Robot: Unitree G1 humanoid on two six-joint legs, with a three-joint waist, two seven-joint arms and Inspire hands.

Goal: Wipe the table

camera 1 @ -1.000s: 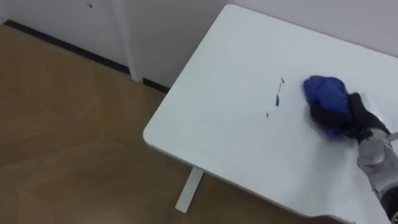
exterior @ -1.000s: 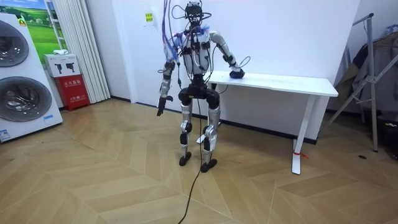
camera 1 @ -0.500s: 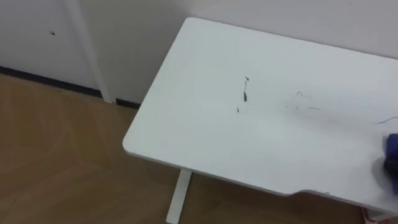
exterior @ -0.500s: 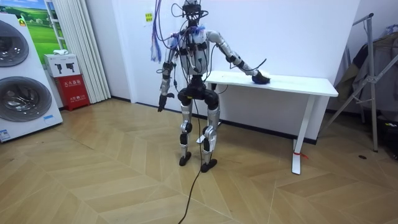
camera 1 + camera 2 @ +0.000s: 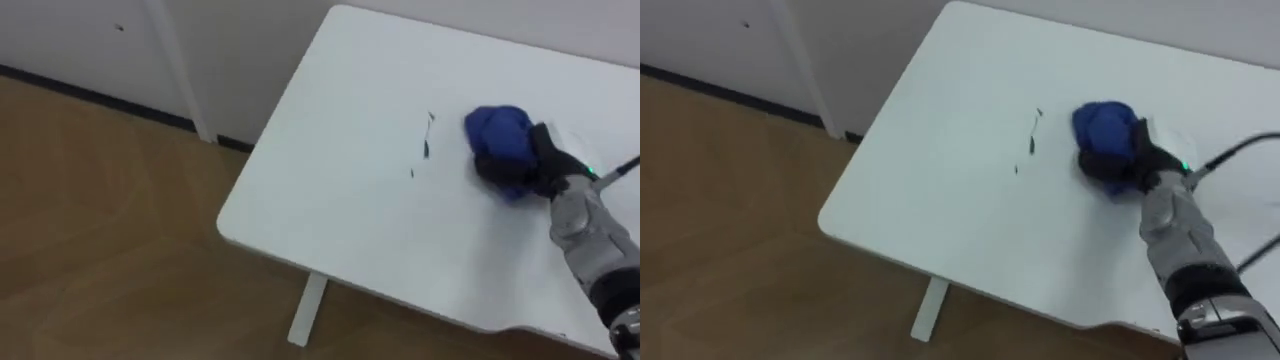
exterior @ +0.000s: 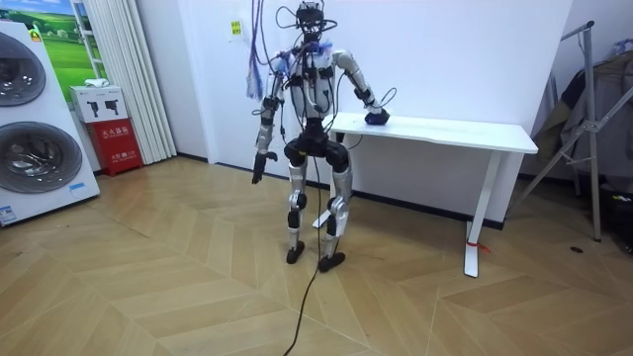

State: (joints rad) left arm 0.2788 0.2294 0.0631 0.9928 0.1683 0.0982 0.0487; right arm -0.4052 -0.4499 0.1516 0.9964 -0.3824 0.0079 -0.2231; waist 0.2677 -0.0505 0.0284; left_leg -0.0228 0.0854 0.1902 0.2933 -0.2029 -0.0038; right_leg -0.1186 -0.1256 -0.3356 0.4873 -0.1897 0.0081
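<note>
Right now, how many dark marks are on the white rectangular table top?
3 on the white table, in a slanting row left of the crumpled blue cloth gripped by the right hand: an upper dark mark, a middle one, a lower one. The cloth may hide more.

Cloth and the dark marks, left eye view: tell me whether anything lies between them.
Nothing visible does. The right hand is shut on the cloth, which lies on the table just to the right of the marks, with bare tabletop between them.
</note>
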